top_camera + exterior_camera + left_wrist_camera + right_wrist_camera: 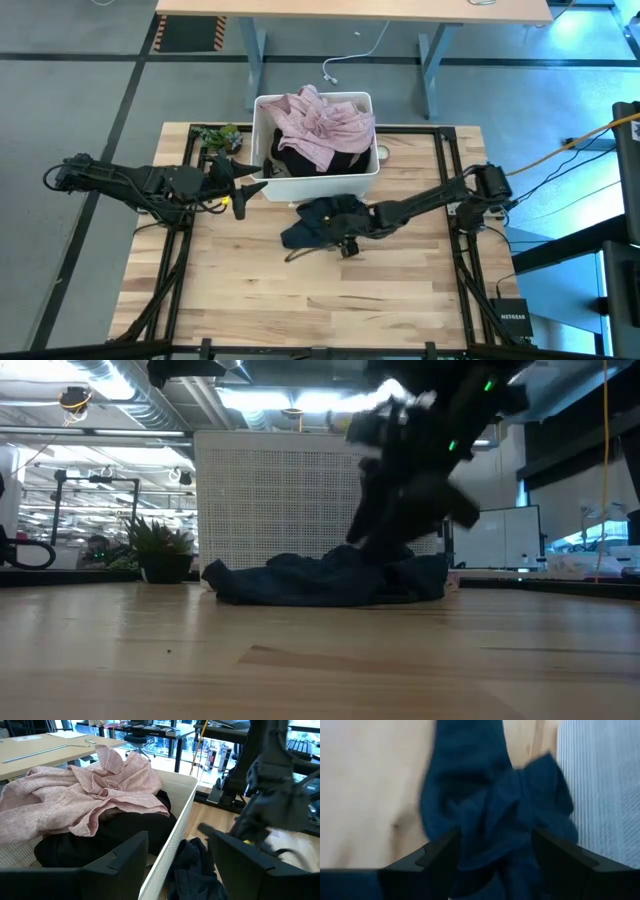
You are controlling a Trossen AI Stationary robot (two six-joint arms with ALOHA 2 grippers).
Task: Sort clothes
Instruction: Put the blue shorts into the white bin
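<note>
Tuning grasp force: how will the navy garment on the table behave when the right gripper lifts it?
Probably floppy: the navy garment lies crumpled in soft folds beside the white bin, so it should drape and trail. Likely light, since it bunches loosely below the fingers of the right gripper. It may snag or drag on the wooden table rather than slide cleanly.

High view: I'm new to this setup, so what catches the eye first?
The white bin at the table's far middle, heaped with a pale pink garment over a black garment. In front of it, a dark navy garment lies crumpled on the wood, the right hand open over it.
</note>
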